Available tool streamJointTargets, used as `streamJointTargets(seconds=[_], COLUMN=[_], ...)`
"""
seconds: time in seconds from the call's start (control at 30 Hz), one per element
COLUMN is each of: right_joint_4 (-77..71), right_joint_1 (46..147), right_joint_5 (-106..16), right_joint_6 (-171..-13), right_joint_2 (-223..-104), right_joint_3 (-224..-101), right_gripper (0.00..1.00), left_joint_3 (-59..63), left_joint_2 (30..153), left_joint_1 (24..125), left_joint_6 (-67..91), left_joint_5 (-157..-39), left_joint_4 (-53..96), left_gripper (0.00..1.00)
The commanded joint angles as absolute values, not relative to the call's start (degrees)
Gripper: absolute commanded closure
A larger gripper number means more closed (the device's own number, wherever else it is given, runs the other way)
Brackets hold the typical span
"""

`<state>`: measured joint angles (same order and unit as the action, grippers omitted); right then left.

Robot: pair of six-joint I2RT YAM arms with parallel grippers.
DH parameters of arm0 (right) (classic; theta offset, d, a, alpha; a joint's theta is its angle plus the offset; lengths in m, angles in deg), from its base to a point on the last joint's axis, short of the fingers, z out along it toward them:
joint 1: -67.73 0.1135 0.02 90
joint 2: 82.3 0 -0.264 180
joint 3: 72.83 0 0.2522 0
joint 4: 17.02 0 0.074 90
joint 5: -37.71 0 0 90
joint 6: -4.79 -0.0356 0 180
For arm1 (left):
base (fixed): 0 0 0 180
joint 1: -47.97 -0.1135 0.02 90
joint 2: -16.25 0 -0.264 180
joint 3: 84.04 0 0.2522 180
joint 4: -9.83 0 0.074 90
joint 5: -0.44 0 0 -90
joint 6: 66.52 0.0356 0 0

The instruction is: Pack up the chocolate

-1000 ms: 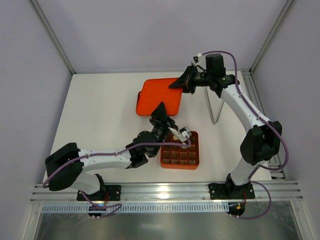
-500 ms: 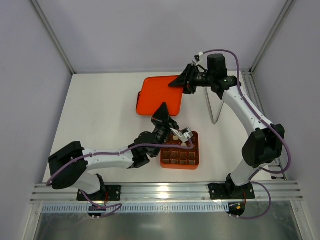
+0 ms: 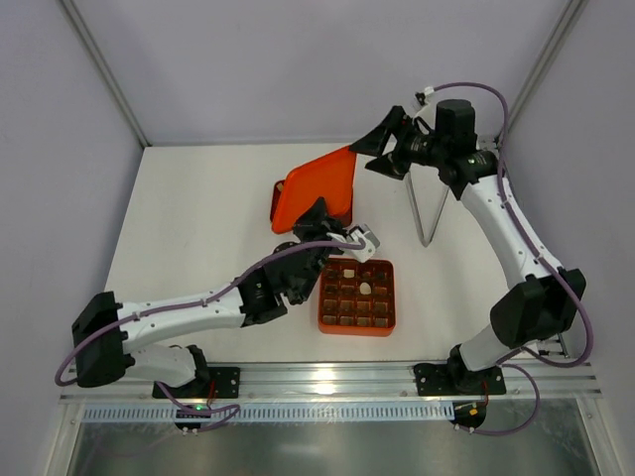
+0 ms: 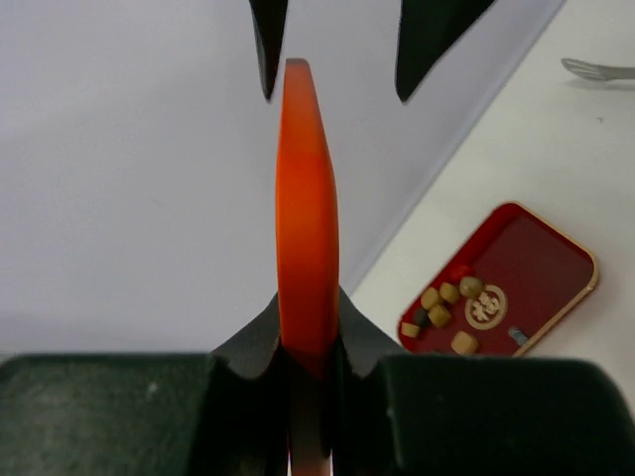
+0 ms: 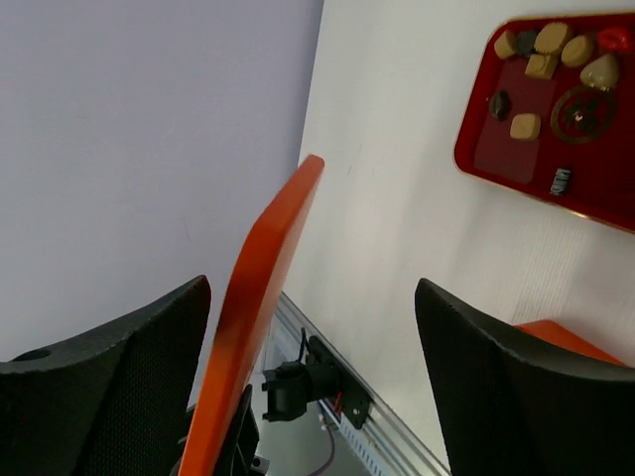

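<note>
The white matte counter (image 3: pixel 198 228) carries everything. The biggest thing on it is the flat orange lid (image 3: pixel 319 186), smooth plastic with rounded corners. It stands steeply tilted on edge, whereas a second ago it lay nearly flat. The orange square box (image 3: pixel 358 330) sits near the lid, towards the arm bases, its grid of small cells facing up. A glossy red tray (image 5: pixel 595 203) with a thin gold rim and rounded corners lies flat on the counter.

The left hand (image 3: pixel 332 226) pinches the lid's lower edge between its black fingers (image 4: pixel 362 337), and the wrist view shows the lid edge-on. The right hand (image 3: pixel 369 156), which clamped the lid's far corner a second ago, is now spread wide. Its fingers (image 5: pixel 109 367) stand on either side of the lid's upper edge without touching it, and the arm has lifted up and to the right.

Thin metal tweezers (image 3: pixel 427 213) lie on the counter to the right of the lid, forming a narrow V with its tip towards the arm bases.

The chocolate (image 5: pixel 526 126) is the smallest thing here, in tan and dark matte nuggets, some round and some squarish, with no clear long axis. Loose pieces cluster at one end of the red tray. Dark brown pieces fill cells of the box in rows square to its sides, and two cream pieces sit among them
</note>
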<state>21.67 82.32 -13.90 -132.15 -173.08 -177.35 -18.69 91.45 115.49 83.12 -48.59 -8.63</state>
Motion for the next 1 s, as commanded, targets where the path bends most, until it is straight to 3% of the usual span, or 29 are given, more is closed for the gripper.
streamJointTargets(seconds=[0.0,0.27,0.4,0.5,0.63,0.77,0.97], right_joint_4=[15.3,16.3,18.1,19.4,19.5,18.8,18.1], right_joint_1=[80.0,77.3,77.2,77.2,77.2,77.2,77.2], right_joint_5=[-17.0,-23.0,-25.7,-28.5,-30.5,-31.0,-31.1], right_joint_6=[-131.8,-128.5,-123.6,-121.4,-118.8,-117.6,-117.0], right_joint_2=[-167.1,-160.4,-157.1,-153.9,-150.1,-146.2,-141.7], right_joint_3=[-177.3,-173.4,-169.3,-164.8,-158.3,-151.1,-144.1], right_gripper=[0.15,0.15,0.14,0.15,0.15,0.15,0.15], left_joint_3=[-13.0,-2.1,6.1,9.5,8.3,0.0,-15.1], left_joint_2=[88.5,86.1,85.0,84.5,84.2,84.0,83.5], left_joint_1=[115.7,113.9,107.4,99.2,89.7,82.9,80.7], left_joint_6=[68.0,45.8,23.3,11.7,-7.7,-25.5,-44.8], left_joint_5=[-45.4,-47.2,-63.4,-75.4,-97.7,-111.1,-117.3], left_joint_4=[5.8,27.3,44.0,47.8,45.3,34.9,10.5], left_gripper=[1.0,1.0,1.0,1.0,1.0,1.0,1.0])
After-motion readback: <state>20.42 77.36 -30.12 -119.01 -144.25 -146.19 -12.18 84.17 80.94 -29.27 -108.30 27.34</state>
